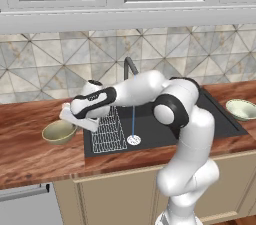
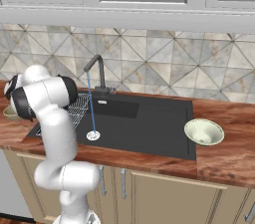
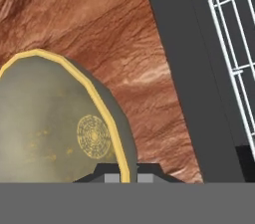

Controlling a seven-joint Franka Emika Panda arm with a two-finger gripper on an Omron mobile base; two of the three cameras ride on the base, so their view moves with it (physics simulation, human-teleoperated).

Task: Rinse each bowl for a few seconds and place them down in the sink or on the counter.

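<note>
Gripper (image 3: 124, 174) straddling olive bowl (image 3: 55, 133) rim.

Both base views look down on the sink (image 1: 210, 114) (opposite sides); hand view hovers close over counter (image 3: 124, 34).

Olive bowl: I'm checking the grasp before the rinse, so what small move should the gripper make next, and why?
Probably close the fingers on the rim. In the hand view the gripper straddles the olive bowl's yellow rim, one fingertip either side. The bowl sits on the counter left of the sink, where water already runs from the faucet. Whether the fingers already pinch, I cannot tell.
</note>
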